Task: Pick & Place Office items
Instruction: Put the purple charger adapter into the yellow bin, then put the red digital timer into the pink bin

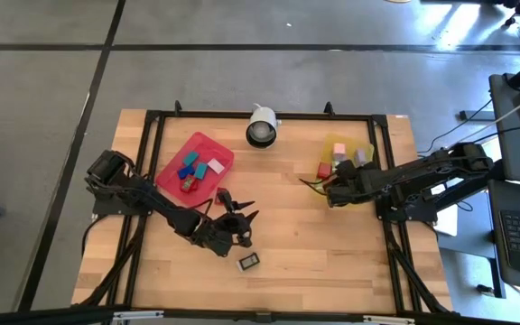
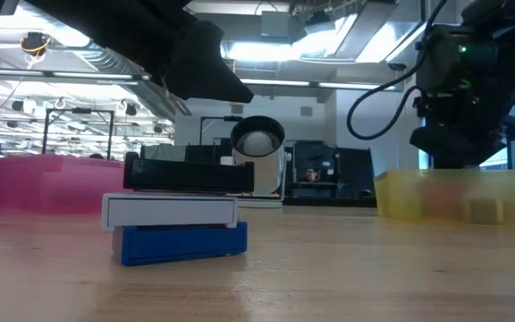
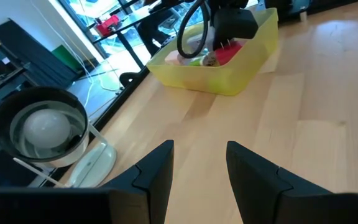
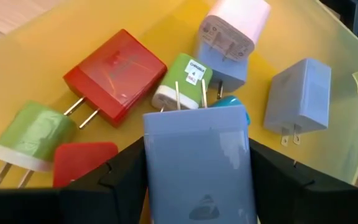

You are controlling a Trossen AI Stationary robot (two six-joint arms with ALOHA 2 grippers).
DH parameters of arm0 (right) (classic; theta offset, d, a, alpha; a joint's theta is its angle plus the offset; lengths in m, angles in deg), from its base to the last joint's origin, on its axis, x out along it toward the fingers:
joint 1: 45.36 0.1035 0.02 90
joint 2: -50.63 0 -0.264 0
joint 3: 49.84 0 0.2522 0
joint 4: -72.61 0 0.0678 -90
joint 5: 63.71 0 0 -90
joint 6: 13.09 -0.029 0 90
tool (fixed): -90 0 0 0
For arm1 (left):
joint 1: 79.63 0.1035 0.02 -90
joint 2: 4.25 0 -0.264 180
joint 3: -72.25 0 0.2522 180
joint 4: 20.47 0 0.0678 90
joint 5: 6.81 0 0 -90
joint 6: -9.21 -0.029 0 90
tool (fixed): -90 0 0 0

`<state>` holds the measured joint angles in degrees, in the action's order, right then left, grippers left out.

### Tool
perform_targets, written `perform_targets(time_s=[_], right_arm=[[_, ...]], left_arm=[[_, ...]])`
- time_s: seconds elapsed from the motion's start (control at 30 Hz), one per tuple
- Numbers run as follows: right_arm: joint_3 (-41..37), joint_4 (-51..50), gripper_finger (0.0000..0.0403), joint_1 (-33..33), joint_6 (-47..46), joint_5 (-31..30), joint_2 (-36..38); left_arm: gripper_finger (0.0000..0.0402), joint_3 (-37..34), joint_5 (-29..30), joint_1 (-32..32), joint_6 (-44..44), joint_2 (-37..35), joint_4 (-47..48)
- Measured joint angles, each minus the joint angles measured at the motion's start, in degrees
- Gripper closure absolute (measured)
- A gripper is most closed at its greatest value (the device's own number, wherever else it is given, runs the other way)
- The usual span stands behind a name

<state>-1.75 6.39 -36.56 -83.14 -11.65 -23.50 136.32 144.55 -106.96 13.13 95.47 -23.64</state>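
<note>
Lilac hard-plastic charger block [image 4: 199, 163], light, rigid and slick, sits clamped by its flat sides in the right tool [image 4: 197, 168] over the yellow tray [image 1: 366, 149] at three o'clock; the left tool [image 3: 199, 174] hangs agape, empty.

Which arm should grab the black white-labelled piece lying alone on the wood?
Left, probably. The left gripper hangs open not far from the black white-labelled piece, while the right gripper is over the yellow plastic tray, clamping a lilac plug block.
</note>
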Motion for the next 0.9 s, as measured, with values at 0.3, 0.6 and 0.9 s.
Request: perform_targets(time_s=[0.3,0.6,0.9], right_arm=[[0.0,1.11,0.0136,0.02,0.17,-2.58,0.0],[1.0,1.05,0.009,0.02,0.21,-3.57,0.01],[12.34,0.2,0.008,0.02,10.07,-3.16,0.02]], left_arm=[[0.0257,0.0,0.0,0.0,1.51,0.0,0.0],[0.0235,0.0,-2.01,0.0,4.9,0.0,0.0],[0.0169,0.0,-6.39,0.07,9.27,-0.06,0.22]])
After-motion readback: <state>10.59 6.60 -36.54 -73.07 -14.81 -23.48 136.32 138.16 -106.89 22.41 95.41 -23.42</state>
